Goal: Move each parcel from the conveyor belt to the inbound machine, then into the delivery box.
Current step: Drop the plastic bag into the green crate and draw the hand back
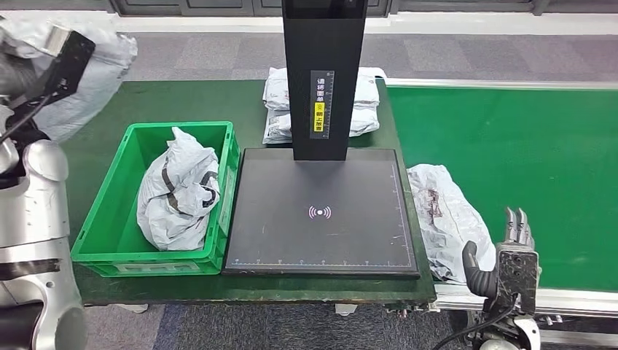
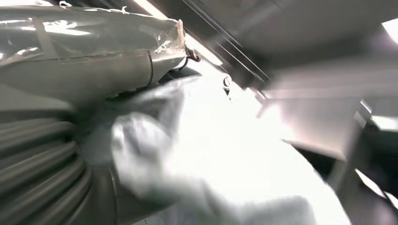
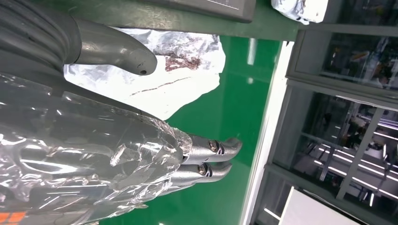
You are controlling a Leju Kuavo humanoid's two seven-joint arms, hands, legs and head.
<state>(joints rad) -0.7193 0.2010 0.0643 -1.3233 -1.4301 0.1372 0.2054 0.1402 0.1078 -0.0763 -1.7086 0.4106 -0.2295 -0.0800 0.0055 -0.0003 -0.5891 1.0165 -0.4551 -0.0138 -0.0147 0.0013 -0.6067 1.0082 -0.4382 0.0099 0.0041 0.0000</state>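
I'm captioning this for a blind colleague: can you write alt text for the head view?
The left hand holds a grey parcel raised above a green crate already containing one; the black scanner pad sits bare, and the open right hand hovers beside a conveyor parcel.

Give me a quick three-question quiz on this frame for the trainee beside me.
1. True or false: the scan pad of the inbound machine has a parcel on it.
2. Which hand holds a parcel? A) left hand B) right hand
3. Fill in: the conveyor parcel lies nearest the robot's ____ hand.

Key: 1 false; 2 A, it holds the raised parcel up beyond the green box; 3 right.
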